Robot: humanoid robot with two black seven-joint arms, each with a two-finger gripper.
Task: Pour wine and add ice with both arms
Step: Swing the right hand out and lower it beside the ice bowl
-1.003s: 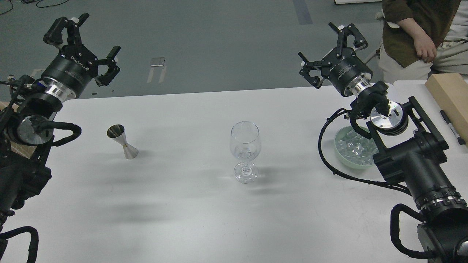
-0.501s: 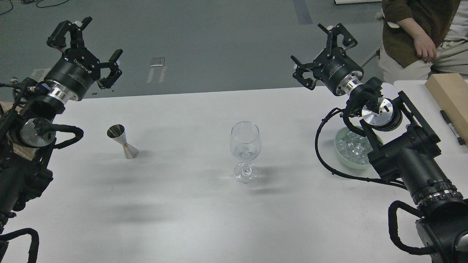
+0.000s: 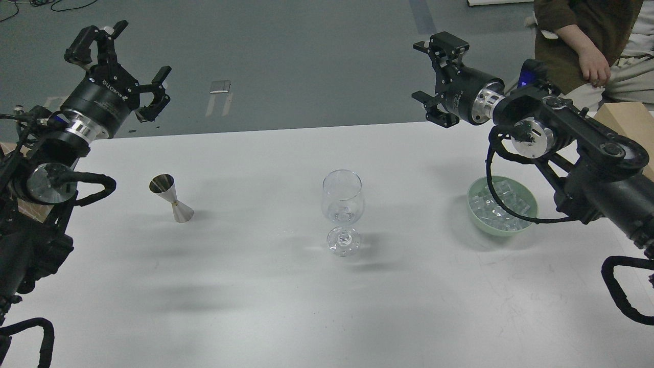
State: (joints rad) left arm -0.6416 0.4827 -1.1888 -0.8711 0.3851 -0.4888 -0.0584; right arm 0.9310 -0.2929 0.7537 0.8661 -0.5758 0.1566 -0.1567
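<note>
The left hand [image 3: 120,64], marked "ROBOTIQ", hangs spread and empty past the tabletop's [image 3: 255,306] far left corner. A steel jigger [image 3: 171,198] stands left, a wine glass [image 3: 343,210] at centre. Near the right edge the ice [image 3: 498,206] fills a green bowl [image 3: 503,227]; the right hand [image 3: 435,82] hovers spread over the far edge, its lettering unreadable.

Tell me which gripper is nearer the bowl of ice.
Right. The right gripper hangs open above the table's far edge, up and left of the green bowl of ice. The left gripper, also open, is far across the table, beyond the jigger.
</note>
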